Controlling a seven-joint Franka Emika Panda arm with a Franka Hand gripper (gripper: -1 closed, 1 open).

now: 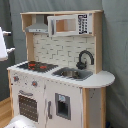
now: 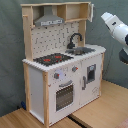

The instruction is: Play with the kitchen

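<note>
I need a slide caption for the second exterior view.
Toy kitchen with oven door shut; white robot arm beside it at the second exterior view's right.
</note>
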